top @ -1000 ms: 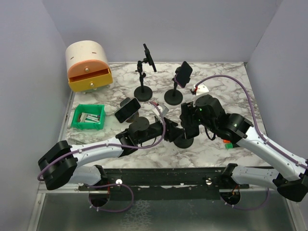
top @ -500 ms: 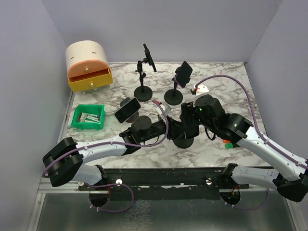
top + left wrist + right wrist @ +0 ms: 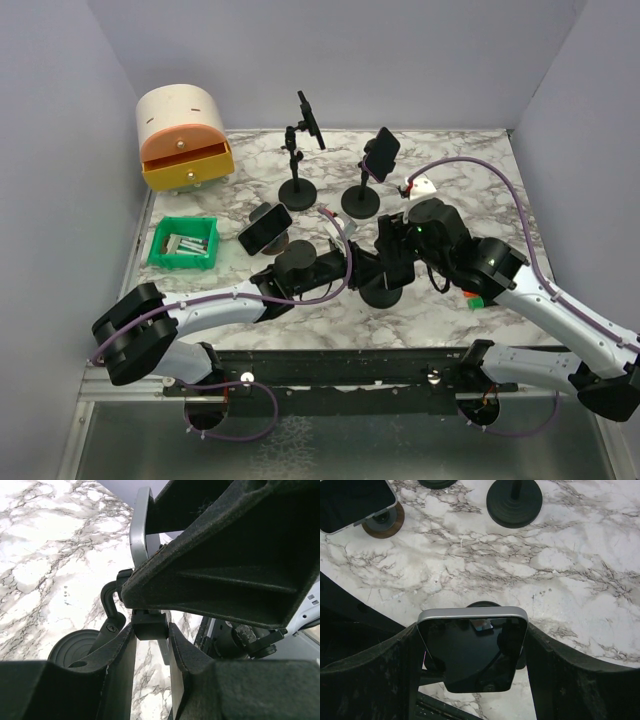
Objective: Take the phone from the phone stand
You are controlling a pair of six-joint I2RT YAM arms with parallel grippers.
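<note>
The phone [image 3: 472, 652] has a silver edge and a dark screen, and sits on the near black phone stand [image 3: 383, 292]. My right gripper [image 3: 472, 639] is shut on the phone, one finger on each long side. In the top view the right gripper [image 3: 394, 248] covers the phone. My left gripper [image 3: 362, 268] reaches in from the left and is shut on the stand's black clamp block [image 3: 150, 625], just under the phone's silver edge [image 3: 141, 530]. The stand's round base [image 3: 75, 650] rests on the marble.
Three other stands hold phones: one low at the left [image 3: 265, 228], two upright at the back [image 3: 310, 118] [image 3: 383, 155]. A cream and orange drawer box [image 3: 183, 140] is at the back left, with a green bin [image 3: 184, 243] in front of it. Small orange and green objects lie by the right arm.
My left gripper moved right and closed in on the stand's clamp. The right gripper stayed on the phone, shifting only slightly.
</note>
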